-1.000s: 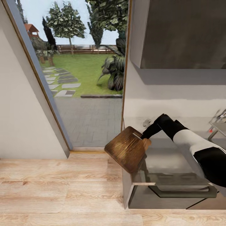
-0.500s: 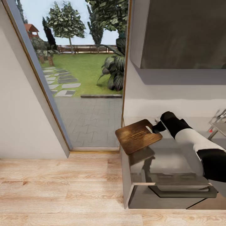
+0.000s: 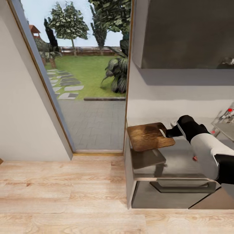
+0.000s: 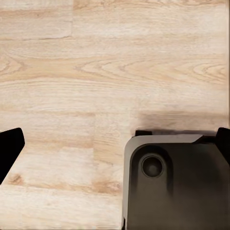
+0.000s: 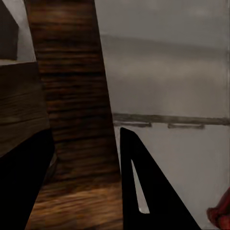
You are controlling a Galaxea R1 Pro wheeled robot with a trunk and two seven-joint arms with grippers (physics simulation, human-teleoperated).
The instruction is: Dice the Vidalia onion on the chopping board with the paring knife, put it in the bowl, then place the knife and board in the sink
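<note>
My right gripper (image 3: 167,132) is shut on the handle end of the dark brown chopping board (image 3: 147,136). The board is held about level over the left end of the grey countertop (image 3: 182,161), casting a shadow on it. In the right wrist view the board (image 5: 72,96) fills the gap between the two dark fingers (image 5: 143,187). A corner of the sink (image 3: 225,128) with its tap (image 3: 228,112) sits at the right edge. A small red bit (image 3: 195,158) lies on the countertop by my forearm; I cannot tell whether it is the paring knife. The onion and bowl are out of view. My left gripper (image 4: 115,143) hangs open over the wooden floor.
A tall glass door (image 3: 87,97) to a garden stands left of the counter. A wall cabinet (image 3: 185,32) hangs above the countertop. A drawer handle (image 3: 182,188) runs along the cabinet front. Light wooden floor (image 3: 65,195) spreads to the left, with the robot's dark base (image 4: 177,187) below the left gripper.
The board has swung from hanging tilted off the counter's left end to lying level, and has moved right over the countertop with my right arm. The view has shifted slightly.
</note>
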